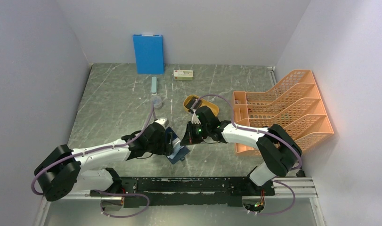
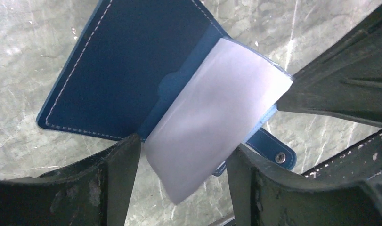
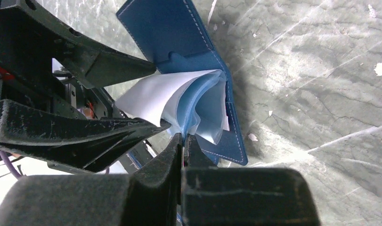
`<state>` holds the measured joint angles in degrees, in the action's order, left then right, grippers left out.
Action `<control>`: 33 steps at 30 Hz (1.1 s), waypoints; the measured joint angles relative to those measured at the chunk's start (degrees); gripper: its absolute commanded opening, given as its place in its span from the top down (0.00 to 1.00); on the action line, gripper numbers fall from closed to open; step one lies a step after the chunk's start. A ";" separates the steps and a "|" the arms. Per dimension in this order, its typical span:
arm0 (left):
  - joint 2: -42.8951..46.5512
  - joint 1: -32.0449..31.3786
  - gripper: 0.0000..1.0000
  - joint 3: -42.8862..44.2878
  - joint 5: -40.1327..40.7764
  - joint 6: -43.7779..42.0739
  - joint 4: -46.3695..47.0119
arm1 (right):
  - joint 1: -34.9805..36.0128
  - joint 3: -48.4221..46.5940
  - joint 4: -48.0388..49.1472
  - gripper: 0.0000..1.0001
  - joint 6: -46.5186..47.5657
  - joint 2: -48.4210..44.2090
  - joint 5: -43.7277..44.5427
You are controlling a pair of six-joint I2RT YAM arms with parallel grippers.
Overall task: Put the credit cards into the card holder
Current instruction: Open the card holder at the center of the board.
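The right gripper [image 3: 183, 141] fills the foreground of its wrist view. Its fingers are pressed together and the tips touch the lower edge of the clear plastic sleeves [image 3: 198, 108]; whether a sleeve is pinched between them cannot be told. The sleeves fan up from the card holder [image 3: 179, 33], a white-stitched navy case lying spread on the marbled grey table [image 3: 321, 94] between the two arms, its snap tab [image 2: 273, 153] flat beside it. The left gripper [image 2: 184, 146] has its jaws apart, one finger on either side of the sleeves. By the back wall a small box [image 1: 183, 74] carries a red-marked label, too small to read.
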<state>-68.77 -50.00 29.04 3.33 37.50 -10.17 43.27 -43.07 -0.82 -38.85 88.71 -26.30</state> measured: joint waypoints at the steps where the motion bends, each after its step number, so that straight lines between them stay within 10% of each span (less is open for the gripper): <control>1: -0.37 0.00 0.33 0.17 0.48 0.02 -0.04 | -0.04 0.00 -0.07 1.00 0.11 -0.15 -0.07; 15: -4.07 -0.15 0.92 0.59 6.12 2.40 -1.16 | -0.35 0.94 -0.50 1.00 0.42 -1.62 -0.11; 24: -4.31 -0.15 0.95 0.44 7.34 6.62 -1.20 | -0.37 1.51 -1.03 0.99 0.74 -1.62 0.98; 33: -4.48 -0.15 0.95 -0.35 6.91 11.69 0.22 | -0.55 5.09 -1.79 0.50 -0.83 -5.01 3.04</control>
<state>-73.25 -50.15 28.69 10.24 49.19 -9.96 42.72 -37.98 -2.61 -39.68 83.70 -23.27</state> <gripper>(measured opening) 0.056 0.430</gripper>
